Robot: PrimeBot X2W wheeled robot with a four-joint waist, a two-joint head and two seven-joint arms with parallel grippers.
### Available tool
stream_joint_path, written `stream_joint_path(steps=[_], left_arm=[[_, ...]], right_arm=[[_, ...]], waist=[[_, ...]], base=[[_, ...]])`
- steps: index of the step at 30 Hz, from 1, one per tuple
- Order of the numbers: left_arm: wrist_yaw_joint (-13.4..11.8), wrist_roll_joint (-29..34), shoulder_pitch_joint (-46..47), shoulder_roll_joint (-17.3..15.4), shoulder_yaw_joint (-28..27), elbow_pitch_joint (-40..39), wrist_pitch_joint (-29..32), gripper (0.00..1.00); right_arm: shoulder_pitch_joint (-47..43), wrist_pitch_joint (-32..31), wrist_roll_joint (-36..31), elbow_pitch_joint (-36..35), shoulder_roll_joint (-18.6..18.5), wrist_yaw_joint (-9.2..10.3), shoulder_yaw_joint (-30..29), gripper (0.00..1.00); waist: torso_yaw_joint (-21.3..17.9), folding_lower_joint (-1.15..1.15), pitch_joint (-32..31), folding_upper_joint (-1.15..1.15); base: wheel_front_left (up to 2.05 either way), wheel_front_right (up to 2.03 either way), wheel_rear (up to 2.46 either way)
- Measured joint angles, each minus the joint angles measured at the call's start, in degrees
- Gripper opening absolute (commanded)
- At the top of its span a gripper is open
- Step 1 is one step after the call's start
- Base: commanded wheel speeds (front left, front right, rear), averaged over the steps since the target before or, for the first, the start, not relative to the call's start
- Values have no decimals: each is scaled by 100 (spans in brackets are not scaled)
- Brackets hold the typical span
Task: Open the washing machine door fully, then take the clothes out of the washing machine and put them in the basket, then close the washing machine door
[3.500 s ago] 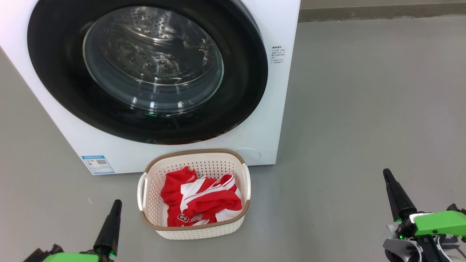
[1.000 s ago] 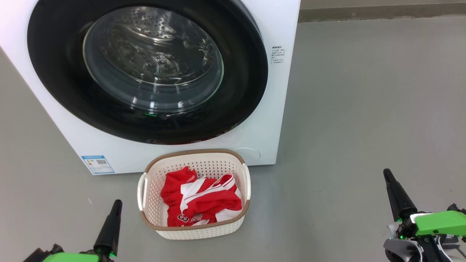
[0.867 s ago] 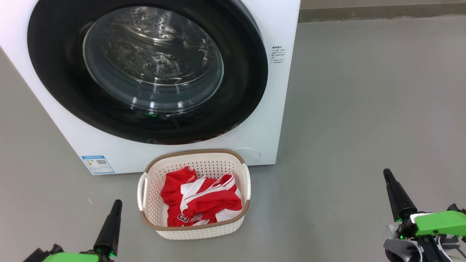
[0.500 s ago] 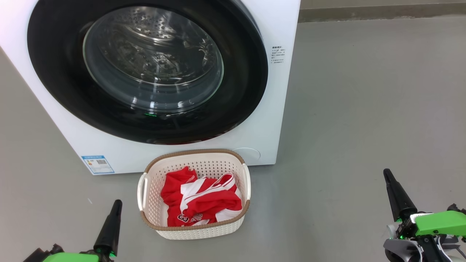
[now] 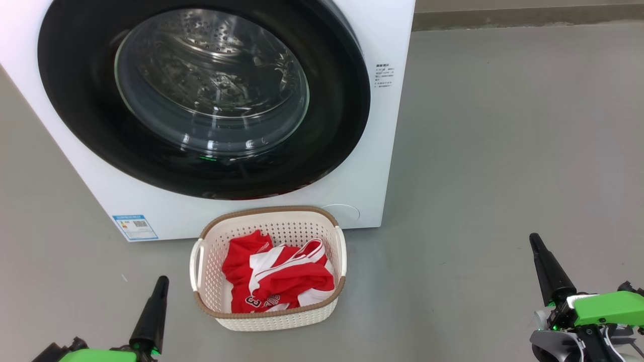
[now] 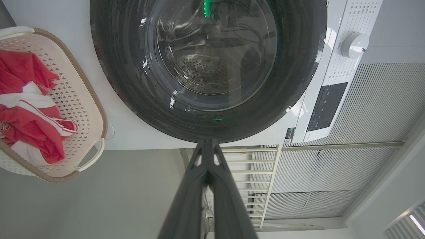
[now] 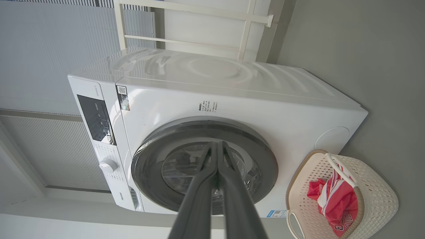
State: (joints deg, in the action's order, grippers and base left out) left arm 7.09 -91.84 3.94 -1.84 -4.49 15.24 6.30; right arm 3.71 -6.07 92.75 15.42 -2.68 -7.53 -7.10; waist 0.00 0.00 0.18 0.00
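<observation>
The white washing machine (image 5: 390,125) stands ahead with its round black door (image 5: 75,100) closed flat against the front; the steel drum shows through the glass. Red clothes (image 5: 282,279) with white trim lie in the cream basket (image 5: 271,213) on the floor just before the machine. My left gripper (image 5: 162,280) is shut and empty, low to the left of the basket. Off to the lower right, well away from the basket, my right gripper (image 5: 533,238) is shut and empty too. The left wrist view holds the door (image 6: 298,83) and the clothes (image 6: 30,126); the right wrist view holds the machine (image 7: 298,113) and basket (image 7: 382,199).
Grey floor (image 5: 503,151) stretches to the right of the machine up to a wall skirting (image 5: 528,17). A blue label (image 5: 135,227) sits low on the machine's front. A white rack (image 6: 252,172) and ribbed wall panels stand beside and behind the machine.
</observation>
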Motion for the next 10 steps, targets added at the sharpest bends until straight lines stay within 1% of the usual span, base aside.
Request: stream_joint_path(steps=[10], left_arm=[[0, 0, 0, 0, 0, 0, 0, 0]], right_arm=[[0, 0, 0, 0, 2, 0, -5, 0]], waist=[[0, 0, 0, 0]], base=[[0, 0, 0]])
